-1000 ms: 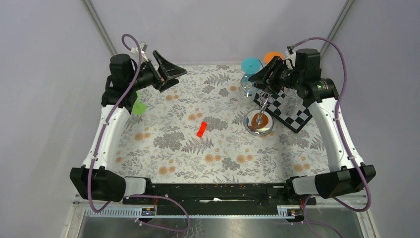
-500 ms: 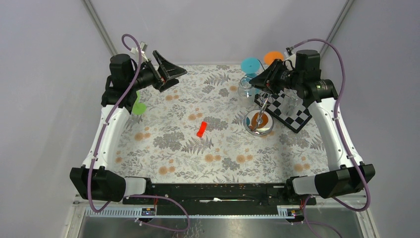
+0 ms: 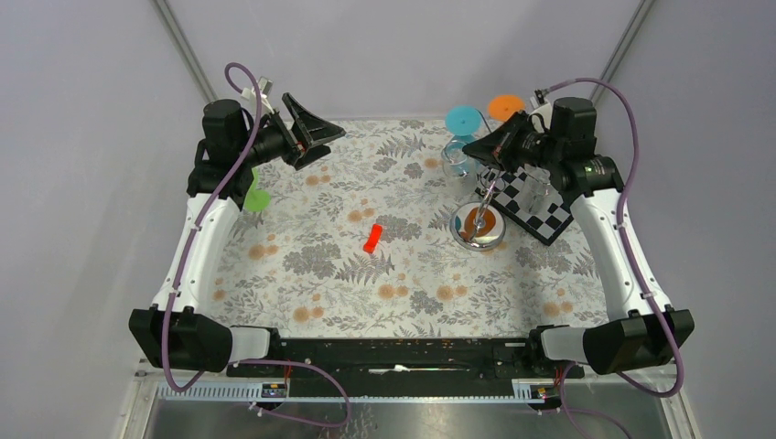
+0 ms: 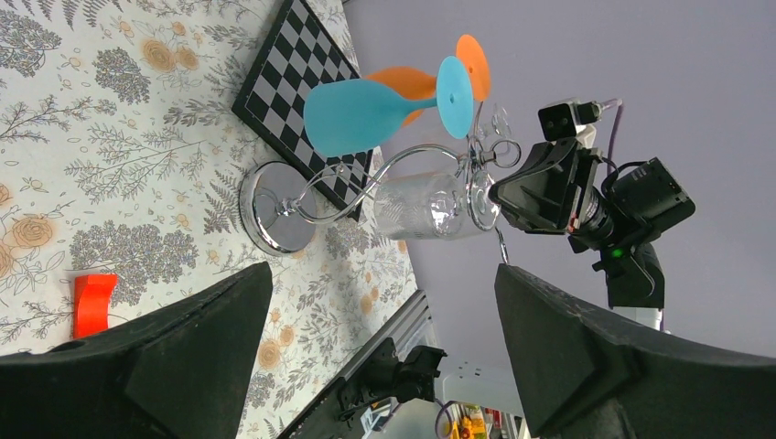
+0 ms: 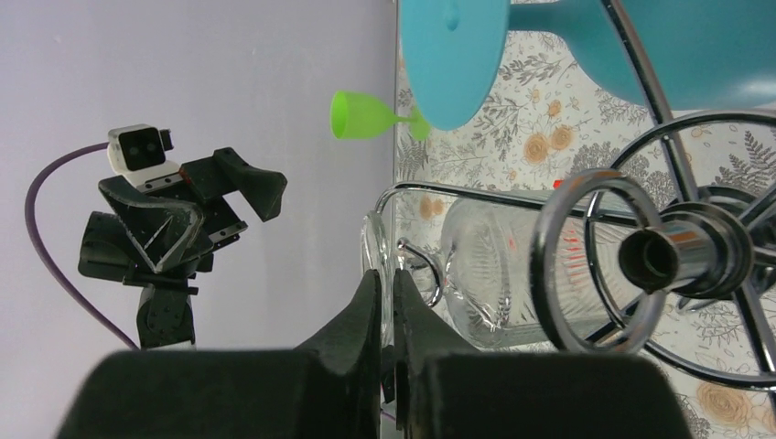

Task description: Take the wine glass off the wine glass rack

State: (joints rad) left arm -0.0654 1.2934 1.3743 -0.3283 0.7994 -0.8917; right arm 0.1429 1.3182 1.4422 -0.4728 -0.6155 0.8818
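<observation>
Wine glass (image 5: 494,265) of clear glass hangs upside down from silver metal wire rack (image 3: 478,226), far right of table (image 3: 366,293), not yet off. Right gripper (image 5: 386,279) jaws pinch its foot; left gripper (image 4: 382,274) jaws gape wide, empty.

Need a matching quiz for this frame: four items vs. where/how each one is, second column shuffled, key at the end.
Items
1. clear wine glass
2. green wine glass
3. red block
4. left gripper

Place or state
A. open, holding nothing
B. on the cloth beside the left arm
C. on the wine glass rack, foot pinched by the right gripper
D. alone in the middle of the cloth

Pairs: 1-C, 2-B, 3-D, 4-A
</observation>
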